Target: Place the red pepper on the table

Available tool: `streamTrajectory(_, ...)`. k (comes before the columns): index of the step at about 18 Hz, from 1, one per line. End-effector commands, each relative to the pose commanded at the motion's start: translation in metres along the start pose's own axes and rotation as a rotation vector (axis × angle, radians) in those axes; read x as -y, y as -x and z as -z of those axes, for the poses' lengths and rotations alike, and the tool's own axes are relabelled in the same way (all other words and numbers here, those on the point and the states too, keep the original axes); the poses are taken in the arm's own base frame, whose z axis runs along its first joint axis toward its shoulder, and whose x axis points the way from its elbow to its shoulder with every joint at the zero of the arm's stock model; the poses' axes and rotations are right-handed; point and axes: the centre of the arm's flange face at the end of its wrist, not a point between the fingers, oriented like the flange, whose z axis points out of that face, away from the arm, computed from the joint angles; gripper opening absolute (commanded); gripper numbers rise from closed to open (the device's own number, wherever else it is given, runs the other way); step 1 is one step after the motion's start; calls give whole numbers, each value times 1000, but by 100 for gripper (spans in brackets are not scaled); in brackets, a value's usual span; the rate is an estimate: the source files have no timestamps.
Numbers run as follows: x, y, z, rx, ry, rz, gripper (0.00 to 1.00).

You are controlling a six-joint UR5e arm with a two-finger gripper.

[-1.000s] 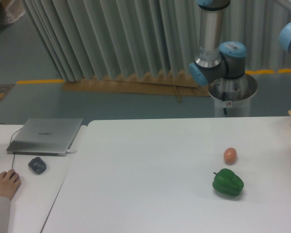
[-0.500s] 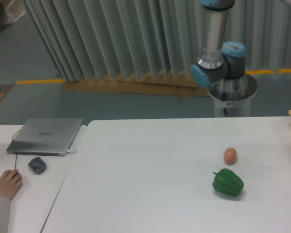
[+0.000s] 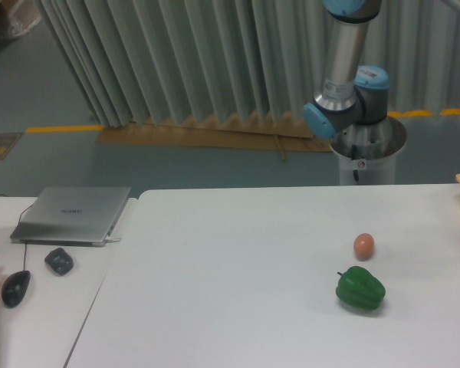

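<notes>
green pepper (image 3: 360, 288) and egg (image 3: 363, 245) on the table (image 3: 238, 291); tool out of view.

We are viewing through one fixed camera, raised and tilting down from the front edge of the table (image 3: 238, 291). It is facing the arm's base (image 3: 366, 153) and the pleated curtain (image 3: 176, 57) behind it. We are standing at middling range: the frame is cutting off the table's near and right edges and the arm's upper links. At left we are catching the desk (image 3: 38, 322) with its laptop (image 3: 73, 215). No second view is sharing the scene.
</notes>
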Motion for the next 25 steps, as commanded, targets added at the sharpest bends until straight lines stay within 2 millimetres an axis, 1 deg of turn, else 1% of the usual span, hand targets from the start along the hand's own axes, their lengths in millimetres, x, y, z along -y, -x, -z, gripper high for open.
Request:
streamTrajectory(1, -10, -3, -6, 10, 26, -52, 100)
streamTrajectory(2, -12, -5, -17, 10, 27, -75, 100)
streamTrajectory(3, -12, -6, -25, 10, 25, -69, 100)
streamTrajectory(4, -14, -6, -26, 13, 36, -66, 100)
streamTrajectory(7, -12, -4, -43, 15, 31, -53, 100)
streamTrajectory(9, -8, -3, -54, 13, 30, -50, 100)
streamTrajectory(11, -7, -3, -55, 15, 25, -49, 100)
streamTrajectory(12, -4, -4, -62, 13, 11, -48, 100)
streamTrajectory(17, 5, -3, -74, 5, -14, 10, 100)
streamTrajectory(19, 5, -3, -75, 3, -15, 16, 100)
streamTrajectory(20, 6, -4, -75, 1, -14, 24, 88)
streamTrajectory(22, 7, -4, -75, -3, -14, 57, 58)
streamTrajectory(23, 7, -4, -74, -5, -12, 67, 49)
streamTrajectory(24, 6, -4, -73, -6, -10, 72, 43)
streamTrajectory(25, 5, -5, -73, -4, -9, 73, 43)
